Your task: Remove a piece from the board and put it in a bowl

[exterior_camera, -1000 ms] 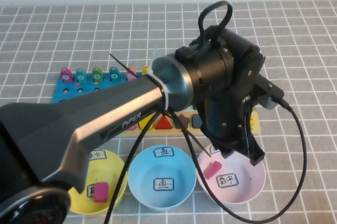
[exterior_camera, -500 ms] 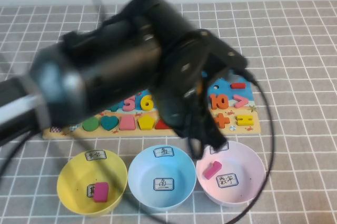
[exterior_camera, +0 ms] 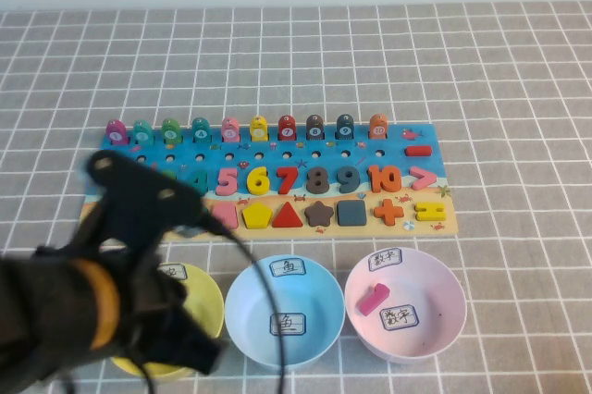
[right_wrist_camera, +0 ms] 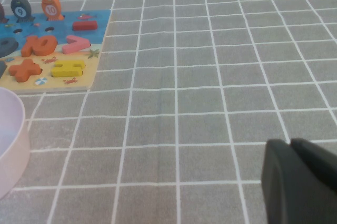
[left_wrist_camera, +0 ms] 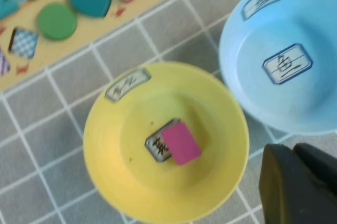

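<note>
Since the magenta number-one piece (exterior_camera: 373,299) lies in the pink bowl (exterior_camera: 444,320), the left gripper (left_wrist_camera: 297,184), fingers seemingly clenched, should just retreat clear of the yellow bowl (left_wrist_camera: 105,166), while the right gripper (right_wrist_camera: 300,184), fingers also seemingly clenched, hangs over the desk (right_wrist_camera: 210,77) beside the board (exterior_camera: 435,227).

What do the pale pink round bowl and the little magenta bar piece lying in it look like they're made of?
The pale pink round bowl looks like smooth moulded plastic, with a thin, even wall and a soft sheen. The magenta bar piece looks like matte painted wood, probably, judging by its flat, blocky faces. The left hand hangs near the yellow bowl.
</note>
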{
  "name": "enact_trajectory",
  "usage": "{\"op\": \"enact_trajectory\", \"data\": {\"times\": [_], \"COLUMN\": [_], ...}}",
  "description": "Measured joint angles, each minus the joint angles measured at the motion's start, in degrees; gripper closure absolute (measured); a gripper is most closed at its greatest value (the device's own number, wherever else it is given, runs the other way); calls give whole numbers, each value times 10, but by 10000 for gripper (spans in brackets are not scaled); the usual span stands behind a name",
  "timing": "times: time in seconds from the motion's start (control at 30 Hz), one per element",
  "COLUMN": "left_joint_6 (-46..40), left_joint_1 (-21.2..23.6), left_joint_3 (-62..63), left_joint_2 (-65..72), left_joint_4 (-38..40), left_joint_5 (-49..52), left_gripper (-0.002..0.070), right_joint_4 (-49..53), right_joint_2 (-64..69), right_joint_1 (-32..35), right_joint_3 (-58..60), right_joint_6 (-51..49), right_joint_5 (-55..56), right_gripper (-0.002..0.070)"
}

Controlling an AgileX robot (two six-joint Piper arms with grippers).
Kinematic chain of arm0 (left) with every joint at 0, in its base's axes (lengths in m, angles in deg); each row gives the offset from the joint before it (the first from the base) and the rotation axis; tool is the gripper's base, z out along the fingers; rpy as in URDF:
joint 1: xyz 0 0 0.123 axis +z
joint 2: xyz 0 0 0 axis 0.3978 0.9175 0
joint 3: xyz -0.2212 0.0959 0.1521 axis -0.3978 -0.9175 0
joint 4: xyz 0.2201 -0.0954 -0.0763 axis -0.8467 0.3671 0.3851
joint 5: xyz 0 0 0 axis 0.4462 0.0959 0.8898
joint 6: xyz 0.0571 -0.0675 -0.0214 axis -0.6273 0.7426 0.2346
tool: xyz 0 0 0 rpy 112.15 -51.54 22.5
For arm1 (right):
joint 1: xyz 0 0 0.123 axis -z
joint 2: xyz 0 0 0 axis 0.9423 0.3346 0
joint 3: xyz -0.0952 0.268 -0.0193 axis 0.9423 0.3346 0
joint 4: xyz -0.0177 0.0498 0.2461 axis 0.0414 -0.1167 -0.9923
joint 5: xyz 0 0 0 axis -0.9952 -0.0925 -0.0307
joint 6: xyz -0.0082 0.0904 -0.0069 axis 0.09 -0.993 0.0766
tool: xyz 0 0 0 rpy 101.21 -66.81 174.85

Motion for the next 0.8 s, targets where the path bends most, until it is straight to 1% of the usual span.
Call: {"op": "enact_trajectory", "data": {"times": [0.1, 0.2, 0.47, 0.67, 0.8], "left_joint_6": [55, 92, 115, 116, 119], "left_joint_1": [0, 0, 0, 0, 0], "left_joint_3": [-54, -86, -92, -95, -97], "left_joint_2": [-65, -122, -192, -193, -193], "left_joint_4": [-25, -39, -102, -153, -158], "left_joint_5": [-27, -31, -15, -15, -37], "left_gripper": [677, 677, 677, 677, 677], "right_joint_4": [0, 0, 0, 0, 0], "right_joint_2": [0, 0, 0, 0, 0], "right_joint_1": [0, 0, 0, 0, 0], "right_joint_3": [0, 0, 0, 0, 0], "right_joint_6": [0, 0, 0, 0, 0], "right_joint_5": [0, 0, 0, 0, 0], "right_gripper": [694, 694, 694, 694, 694]}}
